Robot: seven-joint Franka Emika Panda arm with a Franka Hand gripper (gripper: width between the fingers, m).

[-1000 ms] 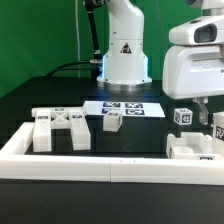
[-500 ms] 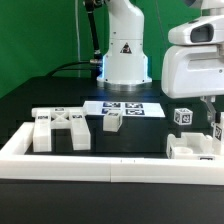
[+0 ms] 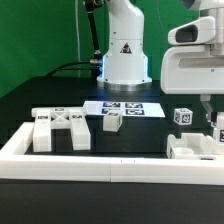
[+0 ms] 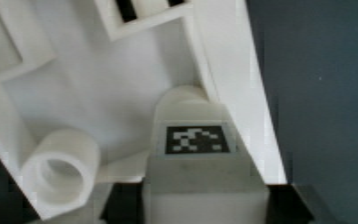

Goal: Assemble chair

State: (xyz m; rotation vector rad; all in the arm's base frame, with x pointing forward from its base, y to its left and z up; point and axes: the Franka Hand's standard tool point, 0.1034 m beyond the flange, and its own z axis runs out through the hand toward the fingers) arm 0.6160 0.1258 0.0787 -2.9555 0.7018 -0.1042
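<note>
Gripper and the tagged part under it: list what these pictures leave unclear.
Wrist view: the gripper shows only finger slivers, cut by the picture's edge; whether they press the tagged chair part is unclear.
Exterior view: the picture's right edge cuts off fingers and part, so the grip is hidden there too.
Exterior view: tag patterns on the marker board are too small to read.
</note>
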